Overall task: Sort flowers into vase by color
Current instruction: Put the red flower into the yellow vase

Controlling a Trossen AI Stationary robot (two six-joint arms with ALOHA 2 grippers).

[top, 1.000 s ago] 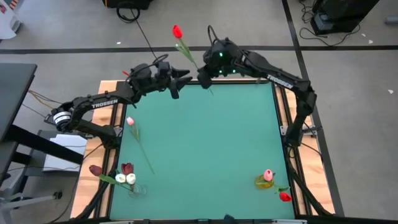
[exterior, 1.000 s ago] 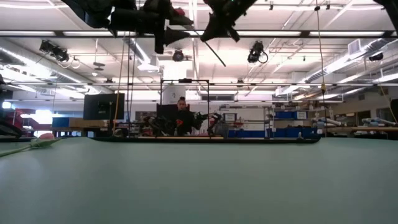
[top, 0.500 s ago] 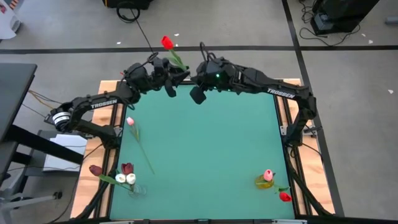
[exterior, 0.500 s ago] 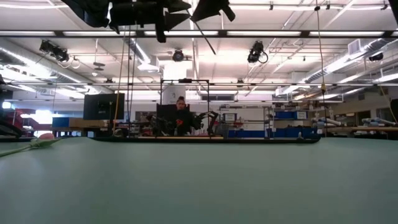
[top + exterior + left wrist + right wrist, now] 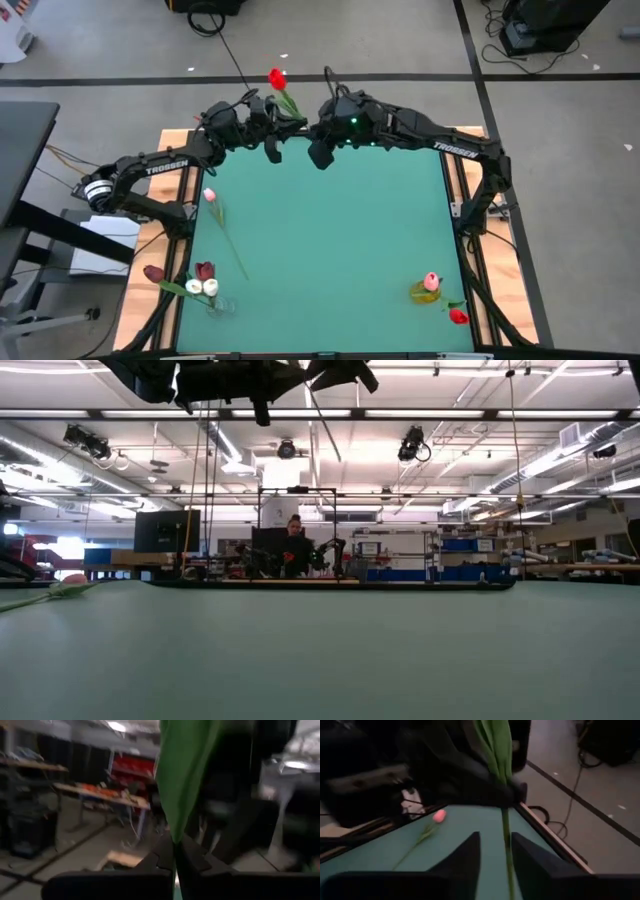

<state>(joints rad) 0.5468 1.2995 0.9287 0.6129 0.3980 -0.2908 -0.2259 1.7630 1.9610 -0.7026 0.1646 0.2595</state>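
Closed: left gripper (image 5: 283, 128) pinching thin green stem of red-headed artificial tulip (image 5: 277, 78), top centre of high view. Partly parted: right gripper (image 5: 312, 128), stem loose between fingers, nothing gripped. Stem axis runs diagonal, head up-left, beyond table edge.

Wide bare green table (image 5: 330, 230) through centre frame. Blocked along the top edge by both grippers meeting around a red tulip (image 5: 277, 78). Obstacles elsewhere: pink tulip (image 5: 209, 195) lying at left, vase (image 5: 215, 300) lower left, yellow vase (image 5: 426, 292) lower right.
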